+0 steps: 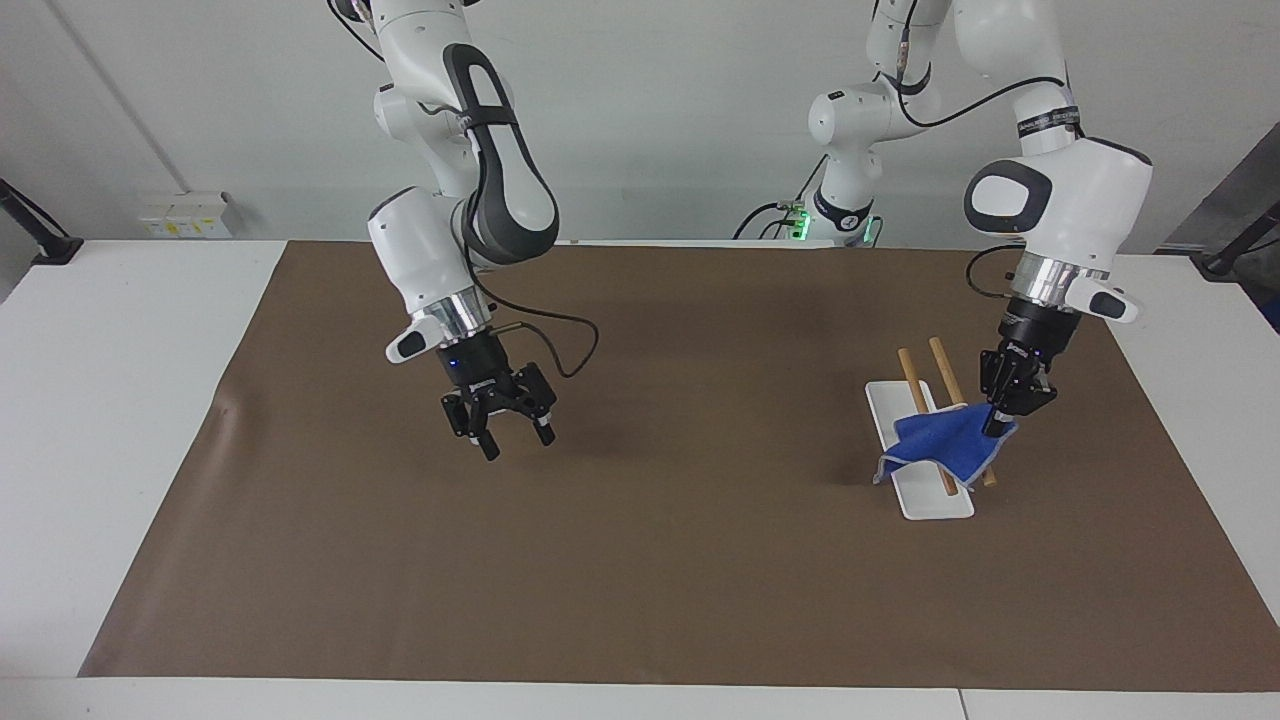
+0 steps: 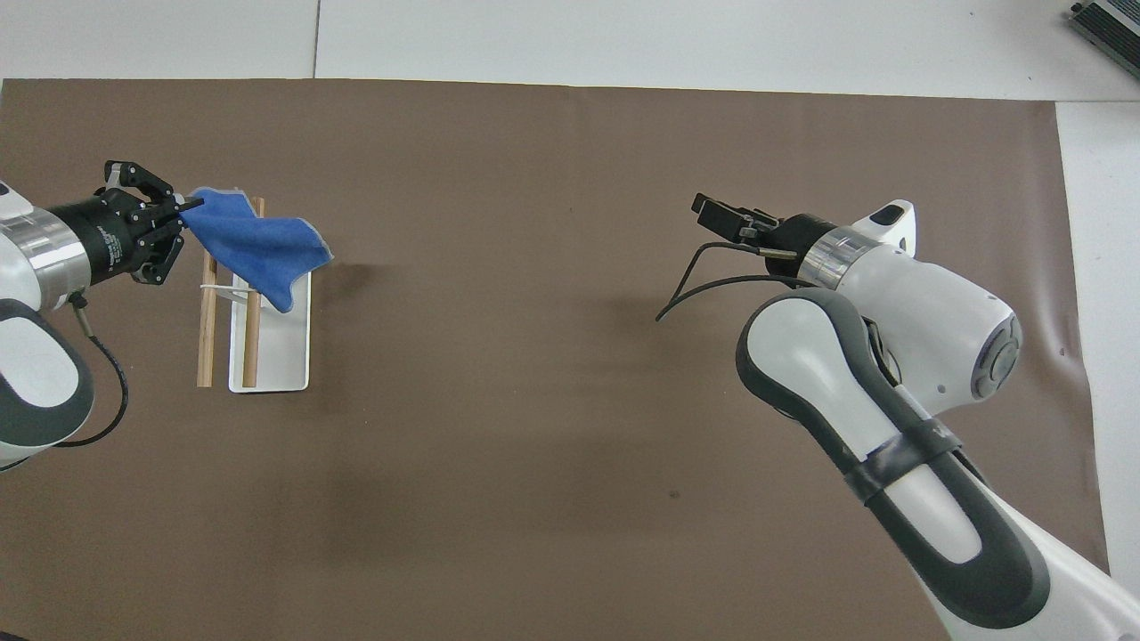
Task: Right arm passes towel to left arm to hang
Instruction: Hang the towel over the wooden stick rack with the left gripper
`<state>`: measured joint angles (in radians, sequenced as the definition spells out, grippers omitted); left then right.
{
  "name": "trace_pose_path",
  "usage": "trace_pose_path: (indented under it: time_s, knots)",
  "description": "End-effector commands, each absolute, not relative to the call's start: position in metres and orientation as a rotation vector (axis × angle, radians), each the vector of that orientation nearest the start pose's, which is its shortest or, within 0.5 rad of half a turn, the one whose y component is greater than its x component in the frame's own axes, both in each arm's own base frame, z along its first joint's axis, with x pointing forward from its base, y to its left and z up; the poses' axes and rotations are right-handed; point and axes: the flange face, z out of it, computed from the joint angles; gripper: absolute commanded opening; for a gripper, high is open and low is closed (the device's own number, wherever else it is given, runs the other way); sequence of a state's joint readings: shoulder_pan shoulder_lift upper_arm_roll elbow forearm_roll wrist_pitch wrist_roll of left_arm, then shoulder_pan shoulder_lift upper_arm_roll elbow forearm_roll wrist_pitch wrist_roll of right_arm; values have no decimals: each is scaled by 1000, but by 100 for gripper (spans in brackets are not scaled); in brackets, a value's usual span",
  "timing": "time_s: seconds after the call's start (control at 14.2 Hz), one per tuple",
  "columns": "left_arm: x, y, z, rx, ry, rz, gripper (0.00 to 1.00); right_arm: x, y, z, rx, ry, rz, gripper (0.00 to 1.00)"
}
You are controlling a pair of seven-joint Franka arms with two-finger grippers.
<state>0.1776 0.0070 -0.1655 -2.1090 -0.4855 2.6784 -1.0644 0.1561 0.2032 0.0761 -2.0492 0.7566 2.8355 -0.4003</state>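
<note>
**Towel held over the rack**

The left hand (image 1: 1003, 425) pinches one corner of the blue towel (image 1: 940, 445), which hangs in the air above the two wooden rails (image 2: 253, 294) of the white rack (image 1: 925, 495). At nine o'clock in the facing view, the right hand (image 1: 510, 432) hangs spread wide and empty over the brown mat (image 1: 640, 560) on the surface.

A white table (image 1: 130, 330) is covered over most of its top by a brown mat (image 1: 640, 560), with a small crease noted at the mat's edge (image 1: 222, 410). A plain pale wall (image 1: 680, 110) is seen at the robots' end. A white socket box (image 1: 185, 213) is mounted low on that wall. Dark clamp-like fittings (image 1: 40, 235) are observed at both table corners. Lighting is even and diffuse.
</note>
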Motion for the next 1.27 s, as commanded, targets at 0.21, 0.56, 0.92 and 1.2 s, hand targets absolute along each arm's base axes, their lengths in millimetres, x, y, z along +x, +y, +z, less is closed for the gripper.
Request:
trace_pose_path:
  time_s: [0.21, 0.56, 0.92, 1.2]
  knots:
    - [581, 68, 483, 1838, 1747, 459, 0, 621, 57, 404, -2864, -206, -646, 100]
    - [573, 69, 459, 1898, 1742, 431, 0, 625, 32, 436, -3095, -159, -397, 100]
    - [555, 63, 418, 1995, 1737, 366, 0, 589, 7, 489, -3121, 118, -211, 100]
    - [553, 66, 414, 1999, 1744, 359, 37, 557, -9, 536, -3122, 200, -132, 100]
